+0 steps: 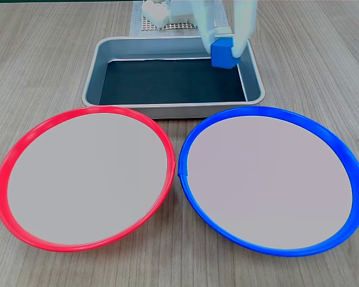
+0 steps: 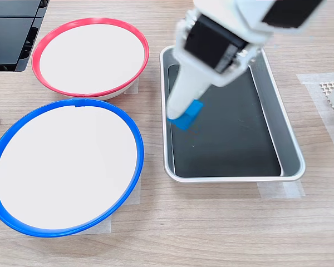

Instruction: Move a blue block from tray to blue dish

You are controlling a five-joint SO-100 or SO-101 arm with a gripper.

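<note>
Blue block [image 1: 223, 54] sits clamped between the pale fingers of the gripper [image 1: 225, 52], which close on it from either side in the first exterior view; one finger [image 1: 243, 30] runs down its right face there and the other comes down behind its upper left corner. The block appears to be lifted off the floor of the tray [image 1: 167, 109], though the angle makes it hard to be sure how far it is clear of the dark bottom. In the first exterior view it hangs over the tray's far right corner, near the rim. In the second exterior view the block [image 2: 187, 115] shows only partly, peeking out beside the lower end of a white finger [image 2: 185, 92], tilted, and over the left part of the tray [image 2: 234, 179], just inside the rim nearest the dishes. The blue dish [image 1: 347, 161] lies on the wooden table [image 1: 42, 54] just in front of the tray in the first exterior view, well apart from the block, touching or almost touching the red dish [image 1: 6, 167] beside it.
</note>
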